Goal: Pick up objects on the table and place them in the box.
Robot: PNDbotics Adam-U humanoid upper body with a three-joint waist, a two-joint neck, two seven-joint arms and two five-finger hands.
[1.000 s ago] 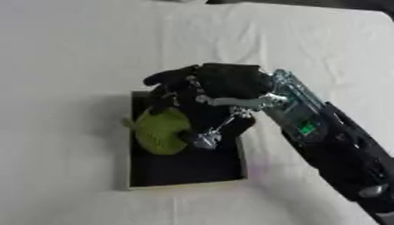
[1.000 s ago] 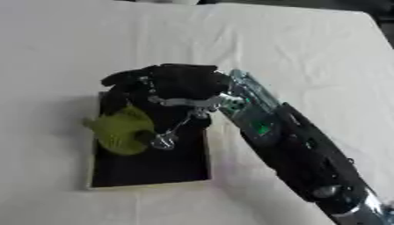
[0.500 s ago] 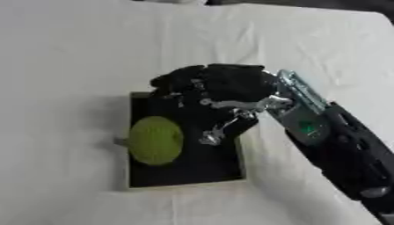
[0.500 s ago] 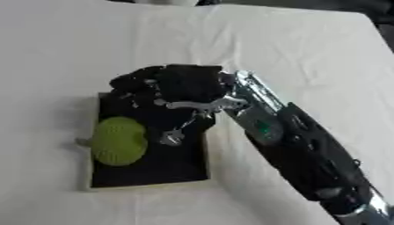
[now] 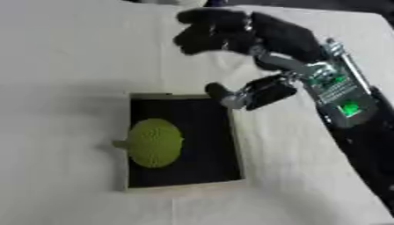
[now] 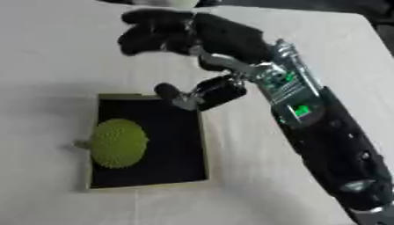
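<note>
1. White cloth covers the bench (image 5: 61, 66) beneath the right robot hand (image 5: 246, 33).
2. That robot hand hangs empty, fingers relaxed and apart.
3. Below and to its left, the bumpy green round fruit (image 5: 155, 143) lies inside the shallow black box with pale wooden rim (image 5: 235, 145).
4. Best to lift clear without catching the rim.

Right hand (image 6: 208, 37): black, bulky, padded-looking fingers (image 6: 146, 30); thumb ends in a dark rounded tip on a silver link. Wrist has exposed silver metal bracket. Forearm black, open side showing a green circuit board with a bright green lit spot.
</note>
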